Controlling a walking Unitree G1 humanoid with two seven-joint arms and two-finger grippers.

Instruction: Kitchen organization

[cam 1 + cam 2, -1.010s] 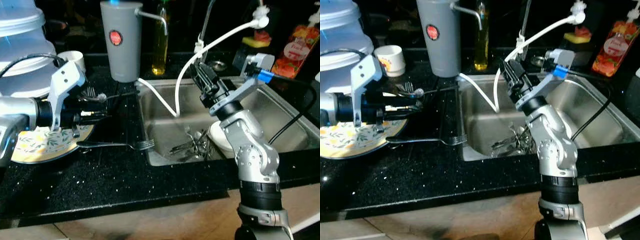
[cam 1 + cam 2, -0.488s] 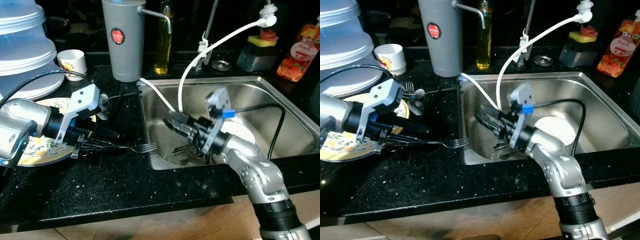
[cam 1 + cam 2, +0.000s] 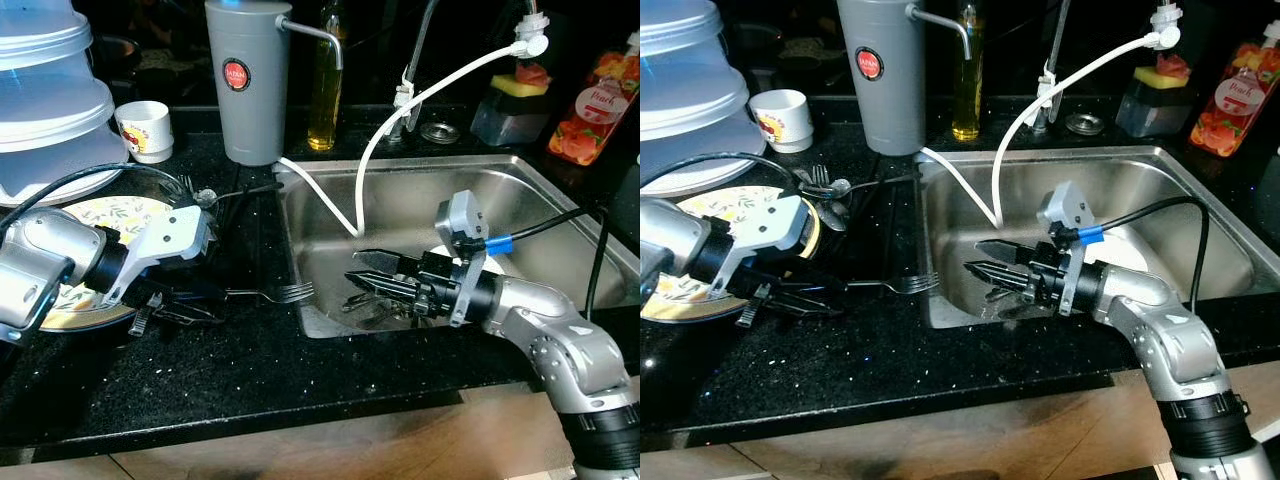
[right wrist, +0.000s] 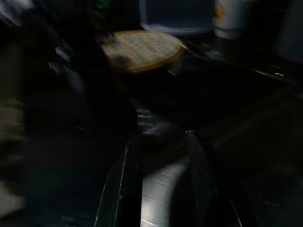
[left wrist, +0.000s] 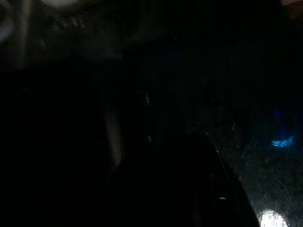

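A fork (image 3: 270,293) lies on the black counter, tines toward the sink edge. My left gripper (image 3: 185,300) is low on the counter at the fork's handle end, beside a patterned plate (image 3: 100,215). Whether it holds the handle is hidden in the dark. My right gripper (image 3: 353,267) is low over the steel sink (image 3: 400,200), open, fingers pointing left above a heap of cutlery (image 3: 378,305). A white plate (image 3: 1130,245) lies in the basin behind that arm. The right wrist view looks between the spread fingers (image 4: 118,189) toward the patterned plate (image 4: 142,49).
A grey water jug (image 3: 245,80), an oil bottle (image 3: 322,90) and a white cup (image 3: 145,130) stand at the back. Clear stacked covers (image 3: 50,90) fill the far left. A white hose (image 3: 420,100) arcs into the sink. More spoons and forks (image 3: 195,190) lie by the plate.
My right arm swung lower above the sink, fingers now level over the cutlery. My left gripper dropped from over the plate to the fork's handle. The fork stayed put.
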